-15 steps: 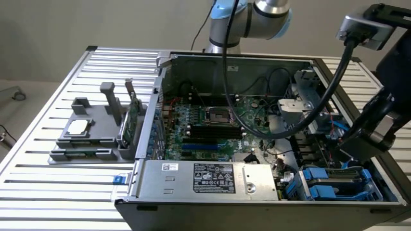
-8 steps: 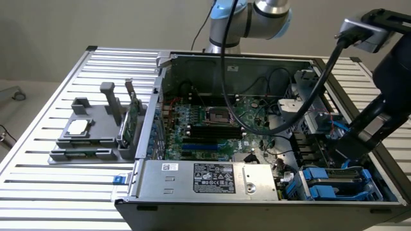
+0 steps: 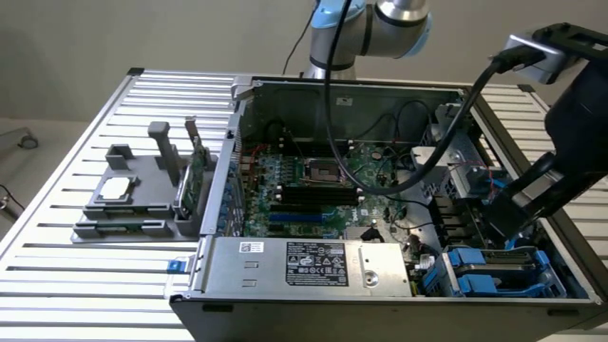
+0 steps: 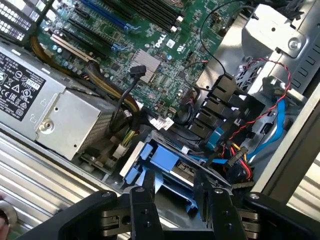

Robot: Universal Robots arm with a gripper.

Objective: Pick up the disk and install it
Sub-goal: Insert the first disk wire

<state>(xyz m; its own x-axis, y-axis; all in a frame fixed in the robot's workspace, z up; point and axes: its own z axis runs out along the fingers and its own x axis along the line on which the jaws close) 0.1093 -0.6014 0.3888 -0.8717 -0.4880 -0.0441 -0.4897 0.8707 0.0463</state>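
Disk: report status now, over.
Gripper closed on the blue disk carrier. Disk in its blue carrier, lying in the case's drive bay, between the fingers. Cables bunched beside the bay, none across the disk.

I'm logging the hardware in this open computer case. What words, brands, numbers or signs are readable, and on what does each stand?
"DELL": white print on the motherboard, seen in the wrist view.
Black power supply label: rows of white print and marks, too small to read.
White sticker beside it: too small to read.
Nothing else is legible.
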